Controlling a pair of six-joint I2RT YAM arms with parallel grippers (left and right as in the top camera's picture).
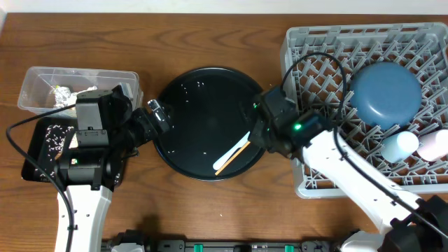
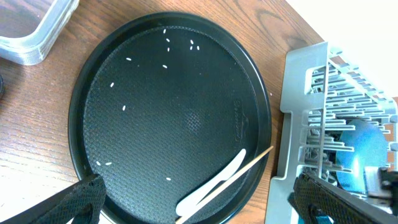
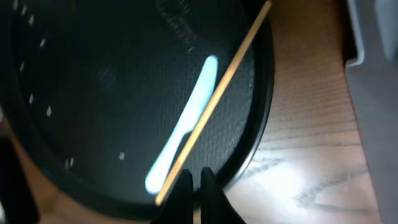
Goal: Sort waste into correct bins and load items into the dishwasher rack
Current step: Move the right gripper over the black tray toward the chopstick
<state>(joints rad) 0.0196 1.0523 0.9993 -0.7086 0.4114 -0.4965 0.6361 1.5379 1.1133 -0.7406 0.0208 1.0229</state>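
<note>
Wooden bench (image 1: 210,28): right claw (image 3: 194,183) sits shut well above chopstick (image 3: 229,74), likely missing it; straddle it clear of knife (image 3: 198,96). Left claw (image 2: 196,193) gapes.

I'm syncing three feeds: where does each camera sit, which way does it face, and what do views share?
Overhead: above the table, facing down on the round black tray, dishwasher rack, left arm, right arm.
Left wrist: on the left arm, facing across the tray toward the rack; left gripper open at the bottom corners.
Right wrist: on the right arm, close over the tray's rim; right gripper shut at bottom centre.
Shared: white knife and chopstick show in all three.
</note>
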